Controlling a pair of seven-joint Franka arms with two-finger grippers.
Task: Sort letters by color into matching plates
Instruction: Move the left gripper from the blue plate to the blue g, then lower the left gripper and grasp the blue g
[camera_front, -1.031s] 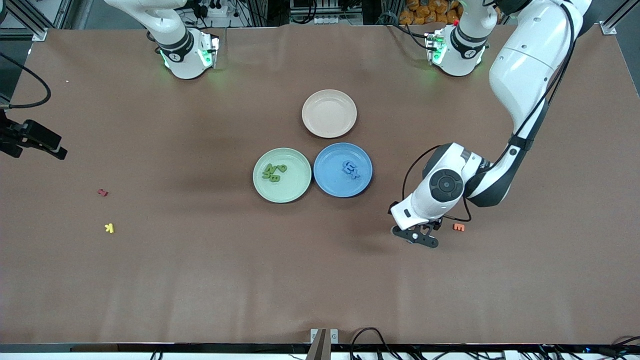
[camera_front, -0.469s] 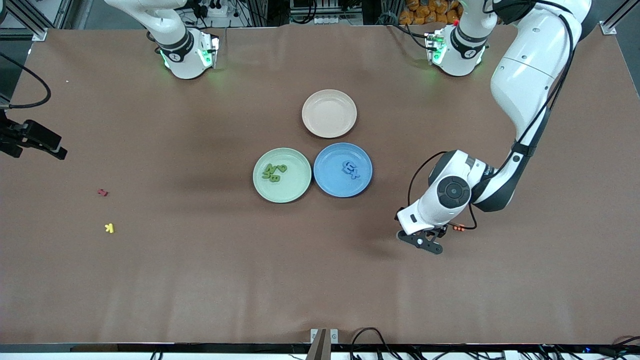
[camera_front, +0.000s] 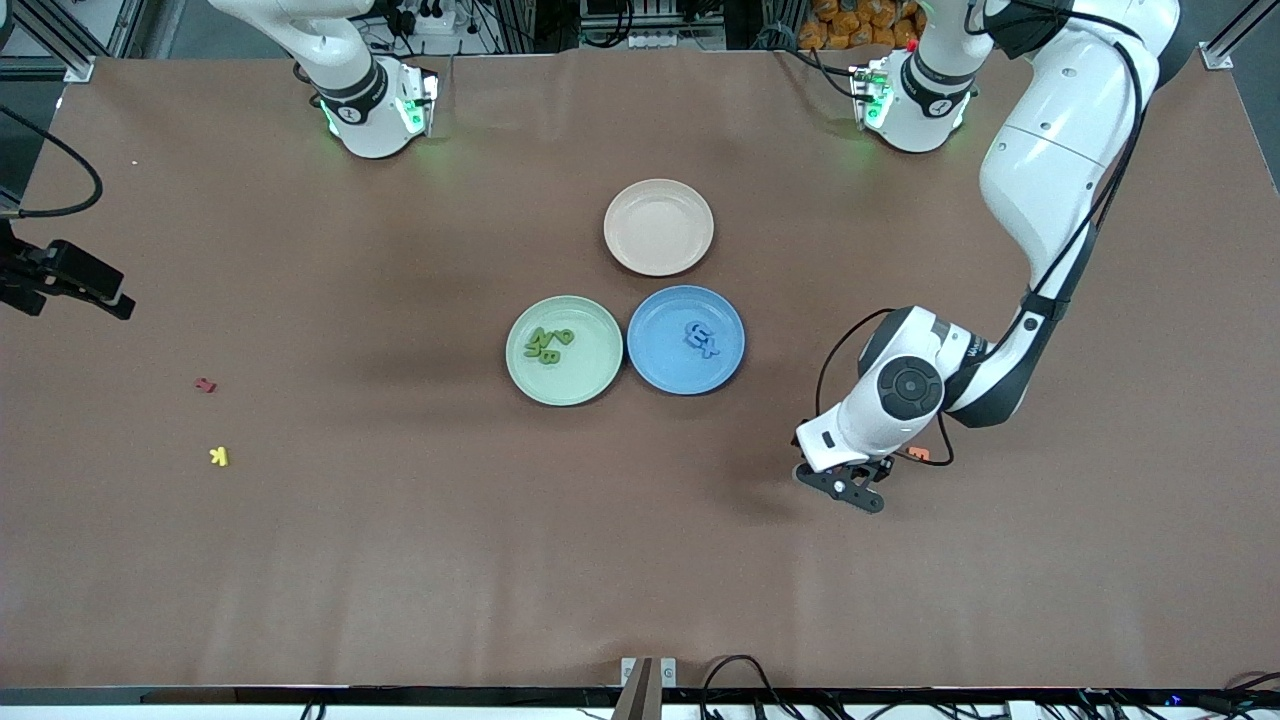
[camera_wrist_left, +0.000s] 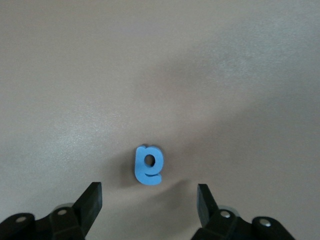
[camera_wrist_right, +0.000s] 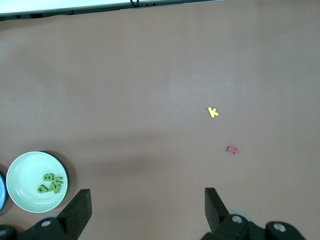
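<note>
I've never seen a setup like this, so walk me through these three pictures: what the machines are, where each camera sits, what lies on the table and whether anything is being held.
Two white robot arms stand at a brown table, each ending in a two-finger gripper. The wide picture looks down from across the table; the other two come from cameras on the arms' wrists.

The left gripper hangs low over the table toward its own end. Its wrist camera shows a small blue letter lying between its open fingers, not yet gripped. The right gripper waits high up, open and empty.

In the middle sit a green plate with green letters, a blue plate with blue letters, and an empty beige plate. Loose on the table lie a yellow letter, a red letter and an orange letter.
</note>
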